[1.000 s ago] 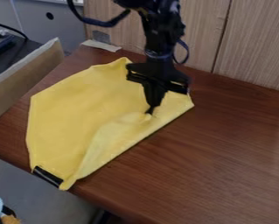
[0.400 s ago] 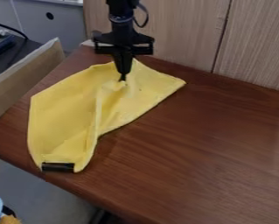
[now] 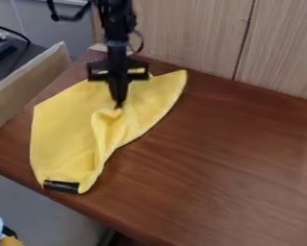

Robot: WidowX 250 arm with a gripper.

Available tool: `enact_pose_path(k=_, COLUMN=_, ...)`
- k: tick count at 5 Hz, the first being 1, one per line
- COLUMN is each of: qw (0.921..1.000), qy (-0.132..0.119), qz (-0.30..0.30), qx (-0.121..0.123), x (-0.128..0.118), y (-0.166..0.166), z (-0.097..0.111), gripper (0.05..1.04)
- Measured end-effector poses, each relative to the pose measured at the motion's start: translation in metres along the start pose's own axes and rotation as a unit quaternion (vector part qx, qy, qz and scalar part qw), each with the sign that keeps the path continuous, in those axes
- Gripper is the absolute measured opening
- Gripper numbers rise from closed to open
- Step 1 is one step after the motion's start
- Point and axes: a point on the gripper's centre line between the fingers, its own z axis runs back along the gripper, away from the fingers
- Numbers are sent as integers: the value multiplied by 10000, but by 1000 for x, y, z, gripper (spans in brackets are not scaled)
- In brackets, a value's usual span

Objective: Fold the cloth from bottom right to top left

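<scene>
Yellow cloth (image 3: 59, 129), soft and thin-looking, lies on the left half of the frame. The black two-finger hand (image 3: 119, 106) is clenched on a gathered pinch of it, near the middle of the upper part. The fold is judged to be partly made. Likely faults: a small pinch may slip free and let the raised layer fall back; a pull towards the upper left may drag the whole sheet rather than turn one layer over the other; the lobe at upper right, outside the grasp, may lag and leave the fold crooked or bunched.

In form, the cloth is broad and fairly smooth at left. A raised ridge runs from the pinch down towards the lower end, with a hollow crease beside it; the right margin curves inward, then out to a blunt corner near the upper centre. A dark strip (image 3: 61, 186) sits at the lower end.

Outward from the cloth: the reddish-brown wooden counter (image 3: 226, 158) beneath; the black arm (image 3: 115, 29) at the top edge; pale wood-grain panels (image 3: 187, 33) behind; a tan board (image 3: 33, 72) at upper left.
</scene>
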Motion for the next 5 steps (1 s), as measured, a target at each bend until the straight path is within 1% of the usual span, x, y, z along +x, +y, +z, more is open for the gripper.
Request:
enact_pose_path(k=1, qw=9998, qy=138, qz=107, qx=52, x=3, y=1, z=-7, gripper=76)
enact_pose_path(k=2, qw=9996, qy=210, qz=152, qx=59, x=3, y=3, z=-8, gripper=227)
enact_pose_path(k=3, qw=9995, qy=239, qz=174, qx=69, x=2, y=2, z=-9, gripper=461)
enact_pose_path(k=4, qw=9996, qy=251, qz=37, qx=92, x=-1, y=-2, z=-10, gripper=725)
enact_pose_path(k=5, qw=9997, qy=207, qz=-111, qx=87, x=-3, y=-7, z=-9, gripper=956)
